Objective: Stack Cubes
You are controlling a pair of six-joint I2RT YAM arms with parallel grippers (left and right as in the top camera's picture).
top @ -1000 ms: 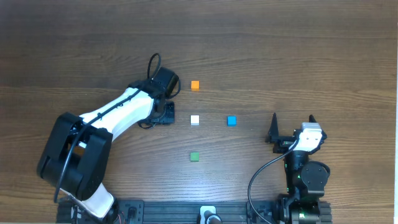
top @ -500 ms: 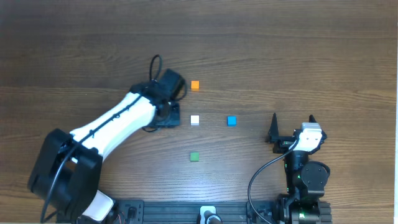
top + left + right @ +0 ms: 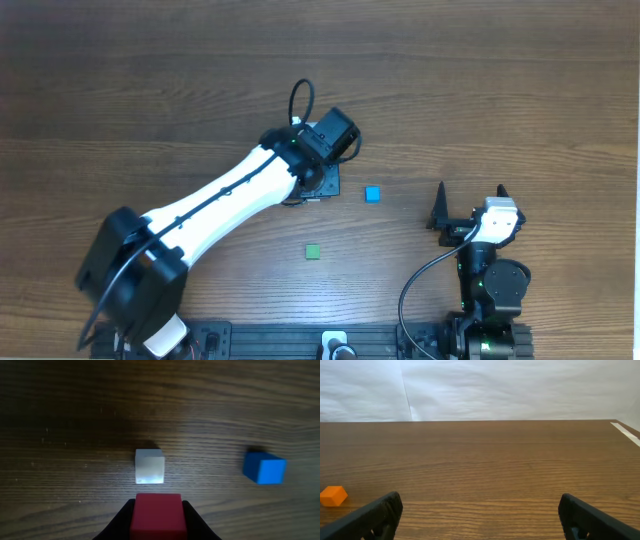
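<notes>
Placing step. Left end effector (image 3: 157,519) is clamped on the red cube (image 3: 157,510), just short of the white cube (image 3: 149,466) on the table (image 3: 75,410). Next move, I'd say: centre over white, lower, release. Right end effector (image 3: 480,517) is parked near its base, fingers apart.

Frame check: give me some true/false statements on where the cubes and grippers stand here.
The left gripper holds a red cube. True.
The blue cube stands apart from the white cube. True.
A cube sits on the white cube. False: its top is bare.
The right gripper is shut on the orange cube. False: it is open and empty; the orange cube lies on the table.
The green cube rests on the blue cube. False: it lies alone on the table.
</notes>
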